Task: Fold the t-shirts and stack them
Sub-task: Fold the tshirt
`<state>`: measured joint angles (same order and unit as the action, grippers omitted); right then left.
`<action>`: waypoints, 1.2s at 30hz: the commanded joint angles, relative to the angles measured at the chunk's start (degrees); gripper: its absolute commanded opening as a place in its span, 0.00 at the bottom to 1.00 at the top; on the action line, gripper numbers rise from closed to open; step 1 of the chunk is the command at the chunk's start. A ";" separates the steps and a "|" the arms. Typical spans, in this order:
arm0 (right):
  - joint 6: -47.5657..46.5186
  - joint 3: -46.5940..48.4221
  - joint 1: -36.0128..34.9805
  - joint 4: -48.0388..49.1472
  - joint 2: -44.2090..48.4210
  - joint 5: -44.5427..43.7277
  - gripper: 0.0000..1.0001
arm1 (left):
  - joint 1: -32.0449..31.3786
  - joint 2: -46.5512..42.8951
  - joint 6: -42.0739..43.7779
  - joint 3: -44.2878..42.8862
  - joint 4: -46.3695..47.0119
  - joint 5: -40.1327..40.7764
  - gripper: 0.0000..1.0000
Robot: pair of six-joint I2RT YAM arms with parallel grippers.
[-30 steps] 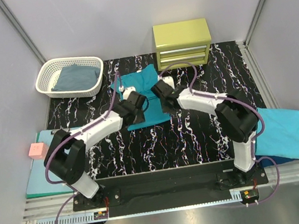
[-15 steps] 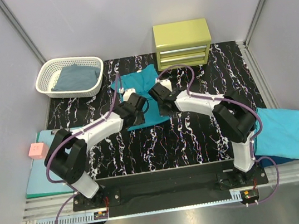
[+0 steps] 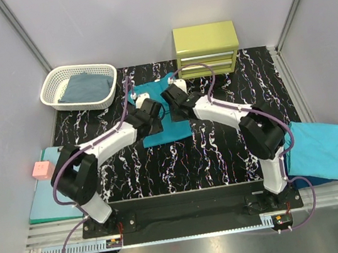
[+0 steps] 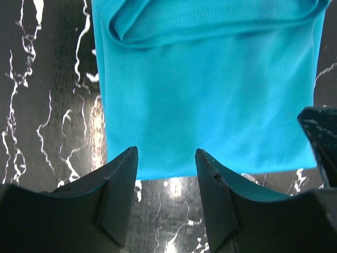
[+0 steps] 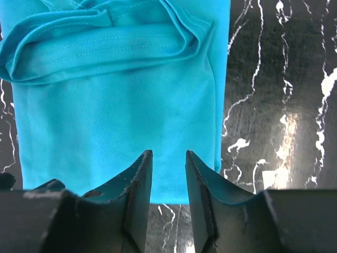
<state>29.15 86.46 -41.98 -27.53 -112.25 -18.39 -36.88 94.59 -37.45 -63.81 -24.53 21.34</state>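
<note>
The teal t-shirt (image 3: 169, 133) lies partly folded in the middle of the table (image 3: 223, 150). The left gripper (image 4: 166, 158) and the right gripper (image 5: 168, 158) are over its near hem, the 2 released, fingers parted.

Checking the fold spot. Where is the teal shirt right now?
Top view: the teal t-shirt lies mid-table, just in front of the yellow-green drawer chest, right of the white basket.

Matt knit cloth t-shirt (image 4: 210, 100) on glossy marbled black table (image 4: 47, 105).
</note>
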 commanded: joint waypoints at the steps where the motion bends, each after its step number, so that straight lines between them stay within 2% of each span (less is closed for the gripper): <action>1: -1.46 3.10 -0.56 0.11 -3.15 0.19 0.39 | 1.46 2.53 0.45 -2.11 3.00 -1.83 0.52; 4: -1.37 3.37 -0.47 0.02 -6.57 1.95 0.33 | 1.73 5.77 0.45 -2.28 3.44 -3.32 0.50; 9: 1.00 0.83 -0.47 0.02 -9.66 4.85 0.16 | 1.82 9.12 0.01 -1.49 3.44 -5.35 0.44; 12: 2.75 -1.63 -0.47 0.11 -9.48 6.44 0.13 | 1.90 10.09 -0.43 0.00 3.35 -5.96 0.39; 16: 4.69 -6.64 -1.17 0.37 -6.76 7.05 0.11 | 1.73 8.69 -1.83 3.42 3.44 -7.72 0.30; 21: 6.36 -14.99 -3.55 1.25 -2.11 6.44 0.11 | -1.17 4.83 -3.68 10.45 3.18 -7.63 0.29; 28: 11.27 -24.30 -9.61 1.25 3.43 6.88 0.11 | -9.76 -4.22 -9.38 17.92 -1.73 -7.28 0.29; 36: 17.95 -31.16 -18.30 -0.51 9.84 7.50 0.11 | -18.65 -14.50 -15.19 22.32 -8.59 -6.31 0.29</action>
<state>41.82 60.55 -54.85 -19.79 -102.72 -13.63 -52.38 84.44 -48.12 -43.46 -27.35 16.69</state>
